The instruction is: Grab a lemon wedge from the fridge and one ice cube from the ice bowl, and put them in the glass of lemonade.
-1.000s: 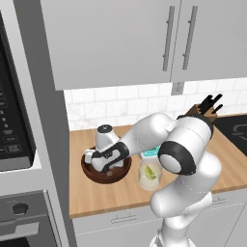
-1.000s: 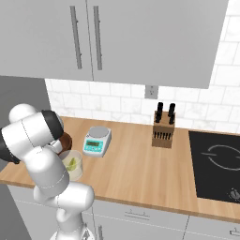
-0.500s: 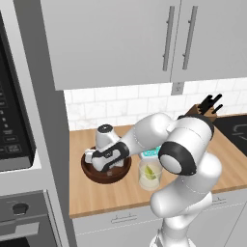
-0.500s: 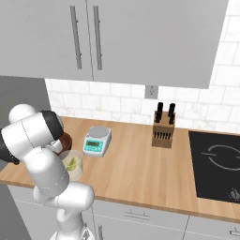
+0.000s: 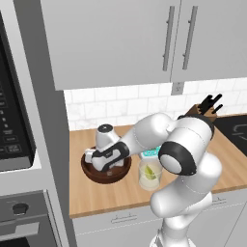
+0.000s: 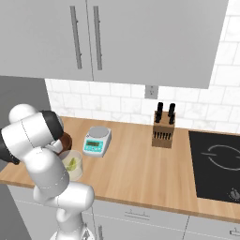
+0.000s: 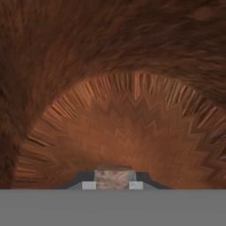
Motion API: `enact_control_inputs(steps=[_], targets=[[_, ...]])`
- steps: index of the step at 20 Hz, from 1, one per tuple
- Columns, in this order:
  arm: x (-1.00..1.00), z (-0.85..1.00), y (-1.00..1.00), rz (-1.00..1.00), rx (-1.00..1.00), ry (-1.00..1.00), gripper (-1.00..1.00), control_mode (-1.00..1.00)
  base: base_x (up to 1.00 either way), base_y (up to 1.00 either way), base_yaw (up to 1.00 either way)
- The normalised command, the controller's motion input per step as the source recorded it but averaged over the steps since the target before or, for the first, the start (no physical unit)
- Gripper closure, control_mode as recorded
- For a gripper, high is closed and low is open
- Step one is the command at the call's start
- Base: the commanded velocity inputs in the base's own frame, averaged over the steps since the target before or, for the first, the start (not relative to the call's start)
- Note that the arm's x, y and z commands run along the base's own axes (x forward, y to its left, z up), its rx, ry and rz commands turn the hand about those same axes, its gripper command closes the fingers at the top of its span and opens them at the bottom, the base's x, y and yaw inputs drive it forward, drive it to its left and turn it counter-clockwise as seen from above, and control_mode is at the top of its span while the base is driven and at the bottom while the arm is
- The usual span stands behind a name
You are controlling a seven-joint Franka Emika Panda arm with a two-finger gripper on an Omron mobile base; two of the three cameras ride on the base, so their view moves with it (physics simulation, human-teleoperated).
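Wooden ice bowl (image 5: pixel 106 170) is sitting on the worktop (image 5: pixel 111 193) in the left base view, claw (image 5: pixel 99 163) reaching into it, glass of lemonade (image 5: pixel 150 174) just beside. Right base view: glass (image 6: pixel 72 165) is standing near the scale (image 6: pixel 97 141). Hand view: claw (image 7: pixel 114 182) is gripping the ice cube (image 7: pixel 114 178) against the bowl floor (image 7: pixel 128 128).

Round shallow dark brown wooden ice bowl (image 5: pixel 99 173) on wooden counter, just left of short clear glass of pale yellow lemonade (image 5: pixel 150 175). Small yellow-green lemon wedge (image 5: pixel 151 173) inside glass. Tiny pale translucent ice cube (image 7: pixel 114 178) low in bowl, against ridged brown floor.
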Motion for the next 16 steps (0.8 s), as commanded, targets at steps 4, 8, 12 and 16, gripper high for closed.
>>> enact_control_inputs(steps=[4,8,12,16], targets=[[0.00,0.19,-0.04,0.05,0.01,0.00,1.00,-1.00,0.00,0.00,0.00],[0.00,0.54,0.00,0.03,0.06,0.00,1.00,-1.00,0.00,0.00,0.00],[-0.01,0.45,0.00,0.01,0.05,-0.01,1.00,-1.00,0.00,0.00,0.00],[-0.04,0.27,0.00,0.00,0.02,-0.05,1.00,-1.00,0.00,0.00,0.00]])
